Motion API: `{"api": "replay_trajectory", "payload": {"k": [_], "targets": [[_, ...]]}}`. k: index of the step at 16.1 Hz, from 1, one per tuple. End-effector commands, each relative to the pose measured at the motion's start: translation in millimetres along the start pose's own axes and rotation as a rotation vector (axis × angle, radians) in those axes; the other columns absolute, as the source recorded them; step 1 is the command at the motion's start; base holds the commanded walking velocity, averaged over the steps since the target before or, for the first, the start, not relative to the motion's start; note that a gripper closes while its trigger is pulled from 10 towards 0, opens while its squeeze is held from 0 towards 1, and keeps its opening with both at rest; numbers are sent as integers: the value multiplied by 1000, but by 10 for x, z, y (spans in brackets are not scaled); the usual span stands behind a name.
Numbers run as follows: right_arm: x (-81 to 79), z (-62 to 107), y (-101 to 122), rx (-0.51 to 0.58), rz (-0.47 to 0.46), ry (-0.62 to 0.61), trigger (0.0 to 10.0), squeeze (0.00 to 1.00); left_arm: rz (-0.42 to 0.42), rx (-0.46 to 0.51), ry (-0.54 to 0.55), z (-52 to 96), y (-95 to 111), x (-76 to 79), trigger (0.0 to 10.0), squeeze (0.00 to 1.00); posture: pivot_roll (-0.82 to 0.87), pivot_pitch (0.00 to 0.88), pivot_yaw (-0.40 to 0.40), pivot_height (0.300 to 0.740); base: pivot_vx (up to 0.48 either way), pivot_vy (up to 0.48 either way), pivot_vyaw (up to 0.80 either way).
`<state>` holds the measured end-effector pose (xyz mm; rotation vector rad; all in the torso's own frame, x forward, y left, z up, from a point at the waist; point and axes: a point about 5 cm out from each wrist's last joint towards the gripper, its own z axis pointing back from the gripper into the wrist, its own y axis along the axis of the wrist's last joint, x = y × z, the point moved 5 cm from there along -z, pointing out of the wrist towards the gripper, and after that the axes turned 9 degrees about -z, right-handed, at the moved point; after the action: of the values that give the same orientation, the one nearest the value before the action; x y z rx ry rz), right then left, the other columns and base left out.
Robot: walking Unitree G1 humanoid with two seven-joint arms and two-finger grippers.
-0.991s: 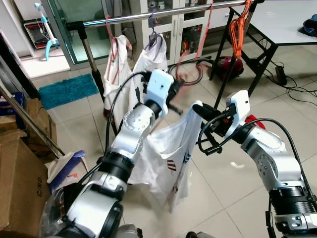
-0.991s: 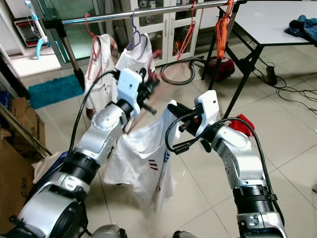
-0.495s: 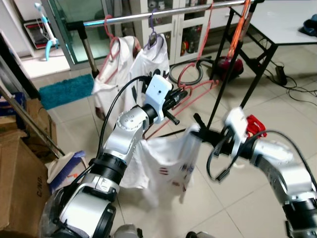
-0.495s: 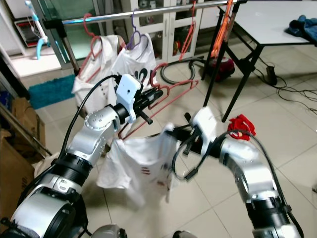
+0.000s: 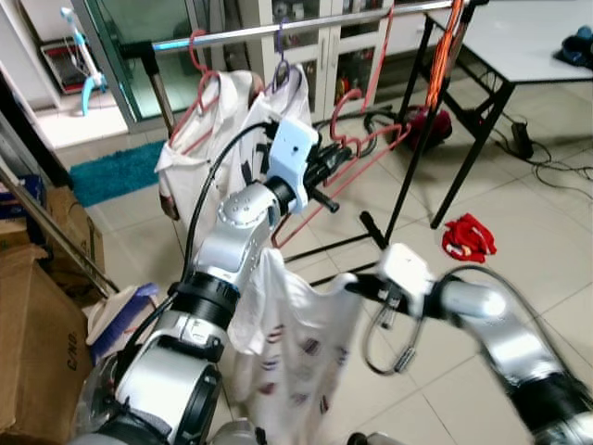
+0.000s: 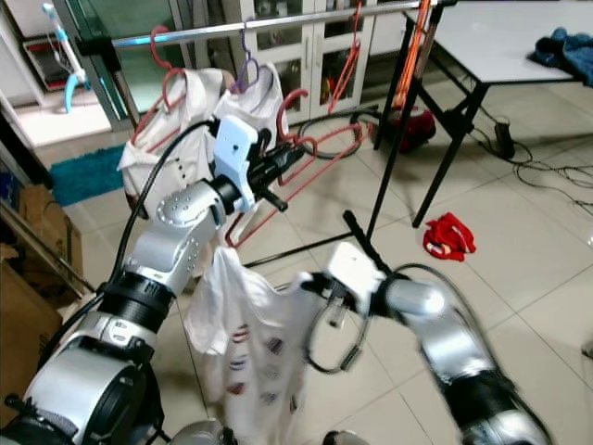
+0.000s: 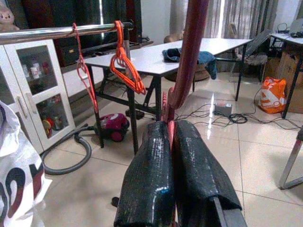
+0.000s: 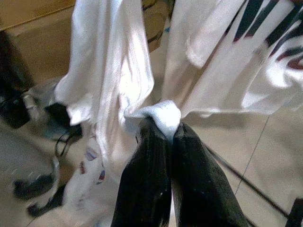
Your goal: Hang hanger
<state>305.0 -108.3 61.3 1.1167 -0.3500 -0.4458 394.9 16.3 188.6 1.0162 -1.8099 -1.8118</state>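
Your right forearm is smeared by motion blur in the head views, and the right gripper [image 6: 315, 281] itself is hard to pick out there; the right wrist view settles it, showing both black fingers [image 8: 147, 175] clenched on a bunched fold of the white T-shirt [image 5: 292, 357]. Most of the shirt's print is lost in folds, and its lower hem runs off the bottom of the head views. The left gripper [image 5: 326, 165] is pinched tight on the red hanger [image 5: 357, 162]; in the left wrist view the fingers [image 7: 147, 184] cover the hanger's lower part, and its bar leaves the top of that picture. The hanger's long axis slants from low near your left elbow up toward the black rack post [image 5: 417, 130], with its hook end uppermost, below the steel rail [image 5: 278, 30] and not on it. The shirt droops from under your left forearm to the right gripper. Compared with a second ago, your right arm has dropped and swung inward, so the shirt now sags low instead of being stretched up between the arms, while the hanger has stayed at about the same height. Two white garments [image 5: 218, 120] hang on the rail behind.
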Motion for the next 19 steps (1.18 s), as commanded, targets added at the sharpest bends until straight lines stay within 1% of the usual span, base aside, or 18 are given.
{"api": "replay_trajectory", "payload": {"k": [1,2,4,5,6,9,10,11,12,13,14,16,18,19], "targets": [[88,-52,123,39,33,-39,10000,0,-11,42,13,-46,173,-53,10000,0,9,0,53,740,0,0,0],[114,-173,110,36,79,-65,10000,0,-1,53,14,-63,210,-43,10000,0,13,0,53,740,0,0,0],[94,-237,108,33,109,-61,10000,0,5,59,14,-71,228,-35,10000,0,13,0,51,740,0,0,0],[68,-307,128,48,109,-54,10000,0,9,63,12,-75,242,-26,10000,0,16,0,49,740,0,0,0],[30,-390,168,74,73,-38,10000,0,15,66,11,-77,249,-18,10000,0,18,0,49,740,0,0,0],[-7,-521,314,164,-78,4,10000,0,31,69,16,-80,254,-23,10000,0,17,0,50,740,0,0,0],[-26,-592,346,168,-88,14,10000,0,35,72,18,-88,270,-23,10000,0,16,0,50,740,0,0,0],[-79,-682,384,166,-68,34,10000,0,39,80,22,-111,306,-25,10000,0,15,0,51,740,0,0,0],[-100,-704,393,165,-61,44,10000,0,39,82,23,-118,316,-25,10000,0,17,0,50,740,0,0,0],[-155,-763,430,170,-46,64,10000,0,37,88,22,-137,343,-20,10000,0,19,0,48,740,0,0,0],[-186,-790,470,182,-45,79,10000,0,37,92,21,-147,360,-14,10000,0,19,0,48,740,0,0,0],[-208,-781,545,217,-60,103,10000,0,37,93,20,-148,365,-10,10000,0,26,0,45,740,0,0,0],[-228,-722,699,288,-61,134,10000,0,38,82,29,-128,326,-28,10000,0,20,0,48,740,0,0,0],[-217,-692,769,314,-47,133,10000,0,36,75,31,-125,303,-30,10000,0,20,0,48,740,0,0,0]]}}
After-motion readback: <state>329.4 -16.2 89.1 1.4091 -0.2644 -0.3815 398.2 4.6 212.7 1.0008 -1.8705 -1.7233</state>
